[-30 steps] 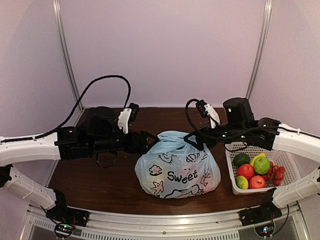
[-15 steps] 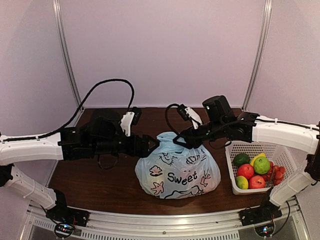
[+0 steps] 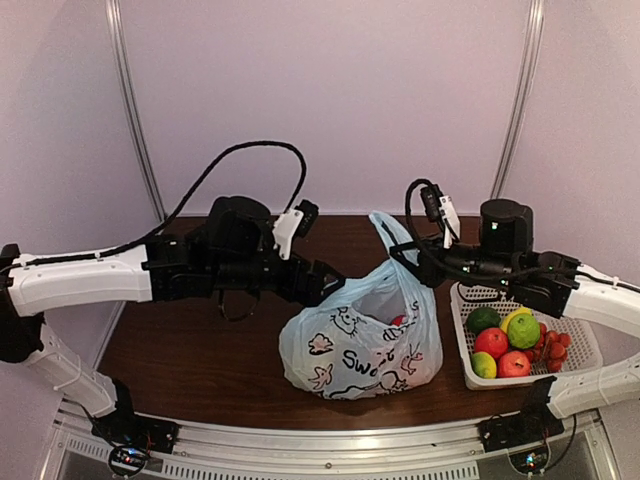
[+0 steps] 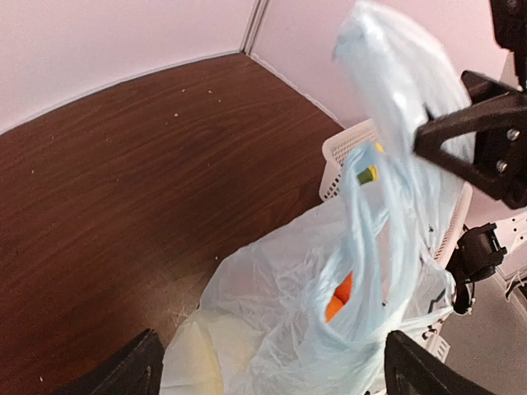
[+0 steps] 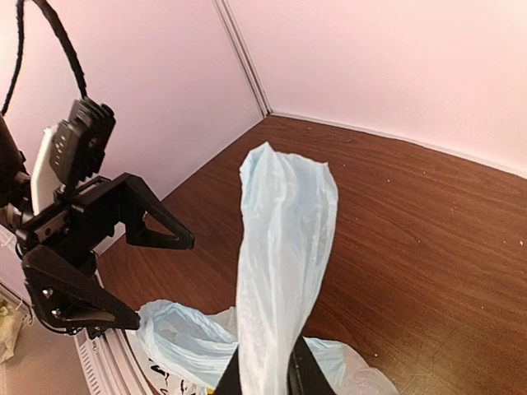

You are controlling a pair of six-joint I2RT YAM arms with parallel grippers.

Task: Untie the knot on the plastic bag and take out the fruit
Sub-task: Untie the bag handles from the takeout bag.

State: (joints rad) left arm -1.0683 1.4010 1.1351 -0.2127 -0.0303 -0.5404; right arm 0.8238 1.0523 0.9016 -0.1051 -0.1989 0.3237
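One plastic bag (image 3: 360,345), lower centre, pale blue, mouth gaping; my right gripper (image 5: 263,377) pinches its one raised ear (image 5: 284,214), my left gripper (image 3: 328,283) spread open.

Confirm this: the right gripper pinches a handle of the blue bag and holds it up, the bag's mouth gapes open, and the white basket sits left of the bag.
Wrong on one point: the top external view shows the white basket right of the plastic bag. The rest stands: the right gripper holds a handle up and the mouth gapes open.
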